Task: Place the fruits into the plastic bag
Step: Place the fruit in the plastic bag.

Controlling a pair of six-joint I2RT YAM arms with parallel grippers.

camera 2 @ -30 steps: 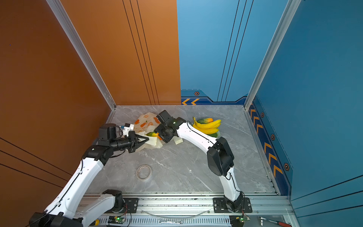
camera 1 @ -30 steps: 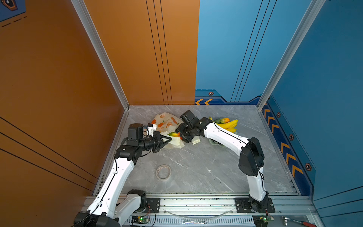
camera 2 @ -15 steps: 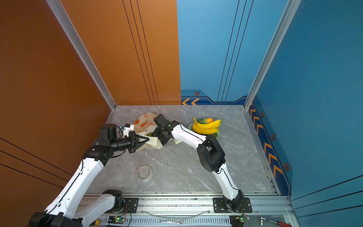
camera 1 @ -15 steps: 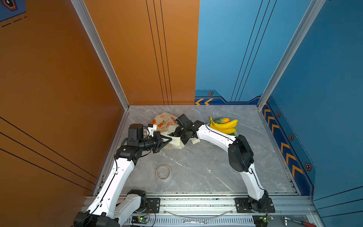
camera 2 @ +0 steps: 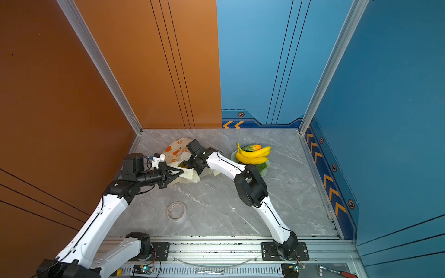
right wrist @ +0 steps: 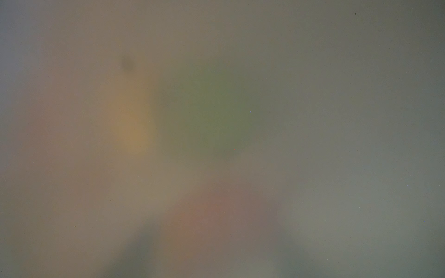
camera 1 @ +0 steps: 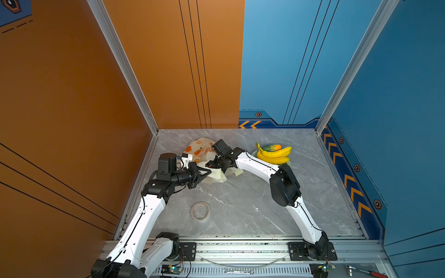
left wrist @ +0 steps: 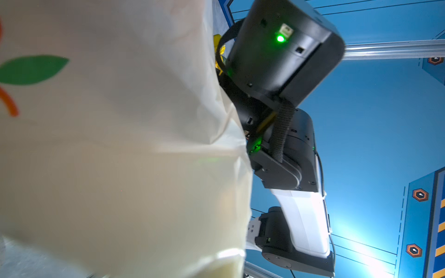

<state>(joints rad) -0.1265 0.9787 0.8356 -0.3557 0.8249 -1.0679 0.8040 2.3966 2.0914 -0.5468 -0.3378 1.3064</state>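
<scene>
The cream plastic bag [camera 1: 199, 150] [camera 2: 175, 150], printed with orange fruits, lies crumpled at the back left. My left gripper [camera 1: 209, 171] [camera 2: 182, 171] is shut on its near edge, and bag film [left wrist: 120, 144] fills the left wrist view. My right gripper [camera 1: 213, 164] reaches into the bag's mouth, its fingers hidden by film. The right wrist view is only blurred yellow, green and reddish patches. A yellow banana bunch [camera 1: 274, 155] [camera 2: 252, 155] and a green-orange oblong fruit [camera 1: 271, 147] [camera 2: 250, 147] rest on the pale green dish [camera 2: 266, 169].
A roll of tape [camera 1: 200, 211] [camera 2: 176, 211] lies flat on the marble floor in front of the bag. Orange and blue walls close in three sides. A red-handled ratchet [camera 1: 363, 273] and a wrench [camera 1: 238, 272] lie on the front rail.
My right arm has swung left and pushed its gripper into the bag's mouth; the red-yellow fruit seen at its tip before is now hidden. The left arm has not moved.
</scene>
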